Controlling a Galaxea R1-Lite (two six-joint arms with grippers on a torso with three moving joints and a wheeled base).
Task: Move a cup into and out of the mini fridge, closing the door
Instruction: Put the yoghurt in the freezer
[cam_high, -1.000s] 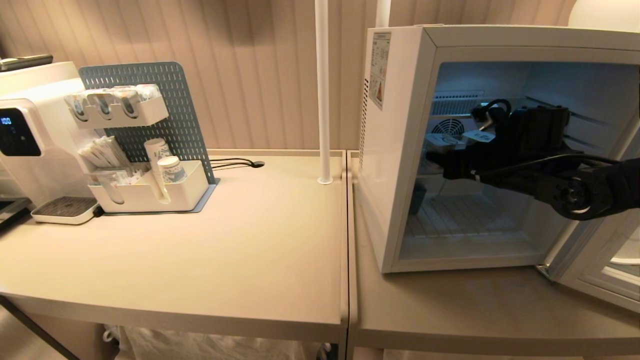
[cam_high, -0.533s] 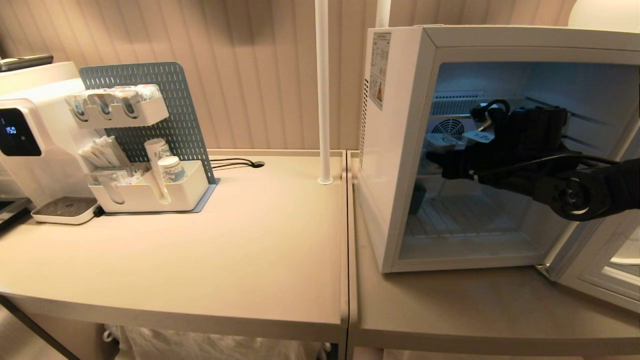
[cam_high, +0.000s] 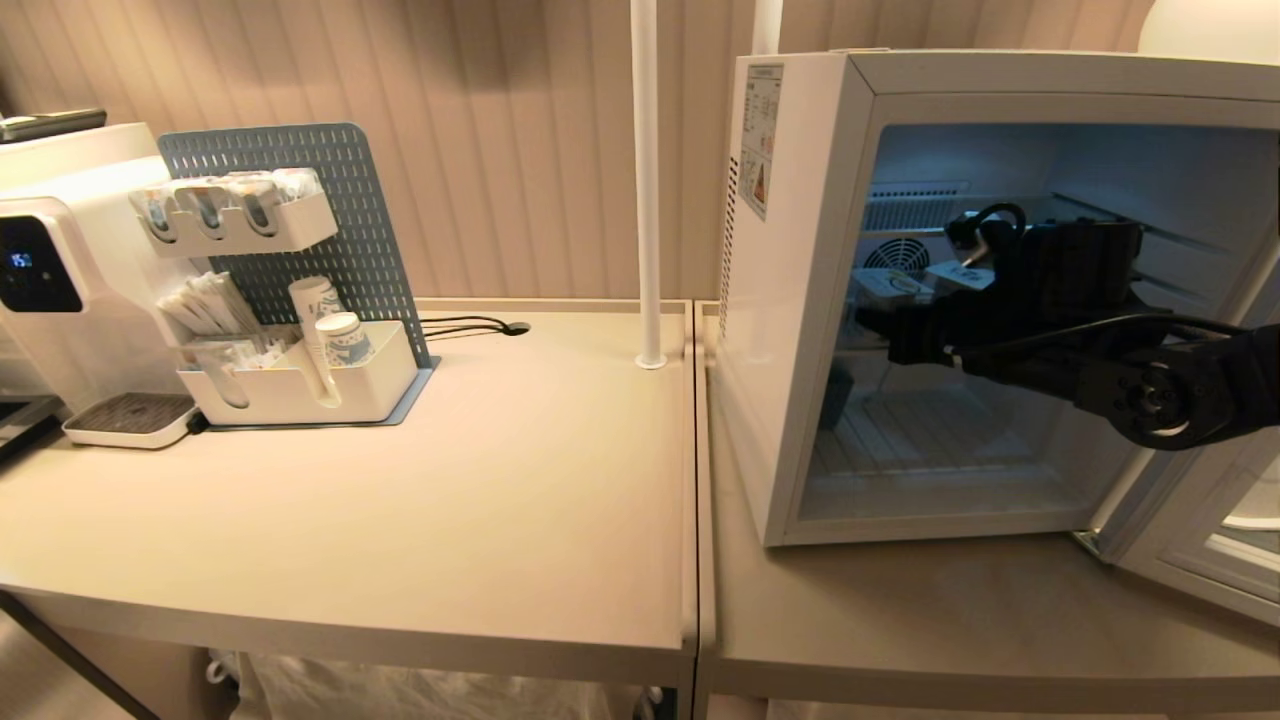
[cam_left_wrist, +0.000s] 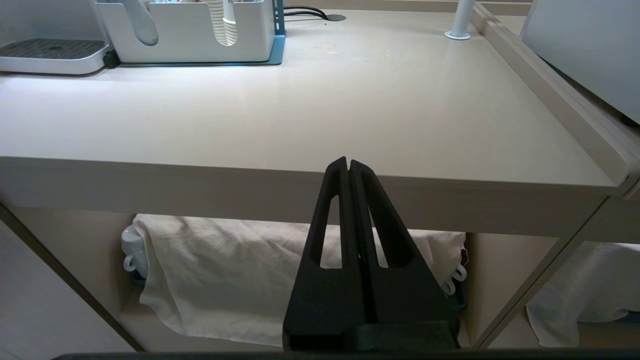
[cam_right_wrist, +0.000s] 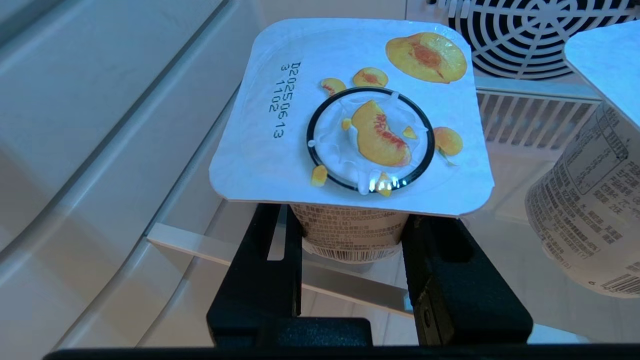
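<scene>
Since a second ago almost nothing has changed: the right arm stays reached into the open mini fridge (cam_high: 800, 300), its wrist perhaps a trace lower and further right in the head view, and the display on the white machine (cam_high: 60, 270) at 9 o'clock shows a different reading. The tables and the things on them lie as before.

The right gripper (cam_right_wrist: 352, 235) is inside the fridge at shelf height, its two black fingers (cam_right_wrist: 272, 260) clamped on either side of the body of a cup (cam_right_wrist: 350, 115), a sealed yoghurt pot with peaches printed on its square foil lid. The cup sits upright over the clear shelf (cam_right_wrist: 200, 240). A second cup (cam_right_wrist: 585, 200) stands just beside it toward 3 o'clock in the right wrist view, apart from the held one. Behind both, at 12 to 1 o'clock, is the round fan grille (cam_right_wrist: 530, 35) on the fridge's back wall.

The door (cam_high: 1200, 540) hangs wide open at 4 o'clock in the head view. A white pole (cam_high: 645, 180) rises between the two tables (cam_high: 500, 520). At 9 to 10 o'clock a blue pegboard organiser (cam_high: 290, 270) holds sachets and paper cups.

The left gripper (cam_left_wrist: 348, 167) hangs parked below the table's front edge, fingers pressed together, holding nothing.
</scene>
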